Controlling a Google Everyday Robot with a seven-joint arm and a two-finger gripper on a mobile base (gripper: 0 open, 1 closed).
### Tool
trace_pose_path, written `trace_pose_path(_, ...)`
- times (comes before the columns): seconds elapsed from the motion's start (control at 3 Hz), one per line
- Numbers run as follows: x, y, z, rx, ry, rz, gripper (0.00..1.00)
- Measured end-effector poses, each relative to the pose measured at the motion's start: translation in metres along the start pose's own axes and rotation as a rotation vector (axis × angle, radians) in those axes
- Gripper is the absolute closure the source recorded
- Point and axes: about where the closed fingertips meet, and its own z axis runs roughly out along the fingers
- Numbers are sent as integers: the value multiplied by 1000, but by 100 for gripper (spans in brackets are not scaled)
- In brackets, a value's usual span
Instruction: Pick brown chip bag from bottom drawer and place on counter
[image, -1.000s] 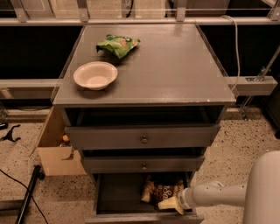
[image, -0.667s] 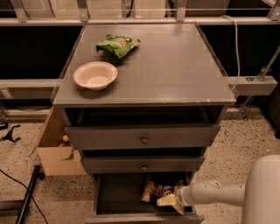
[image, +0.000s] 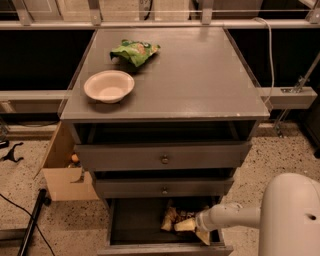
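Observation:
The bottom drawer (image: 135, 220) of the grey cabinet stands pulled open with a dark interior. The brown chip bag (image: 172, 218) lies inside it at the right, showing tan and yellow edges; most of it is hidden by the arm. My gripper (image: 192, 226) reaches into the drawer from the right on its white arm and sits right at the bag. The counter (image: 200, 75) is the cabinet's flat dark-grey top.
A white bowl (image: 109, 86) and a green snack bag (image: 135, 51) sit on the counter's left half. Two shallower drawers with round knobs (image: 164, 159) are above the bottom drawer. A cardboard box (image: 62, 172) stands on the floor at left. A black cable crosses the floor.
My arm and gripper have shifted slightly left, deeper over the chip bag in the drawer. The bag has hardly moved.

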Motion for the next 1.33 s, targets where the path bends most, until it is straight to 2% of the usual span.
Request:
trace_pose_path(0.67, 1, -8, 25, -13, 6, 19, 0)
trace_pose_path(1.33, 4, -29, 46, -77, -3, 71, 0)
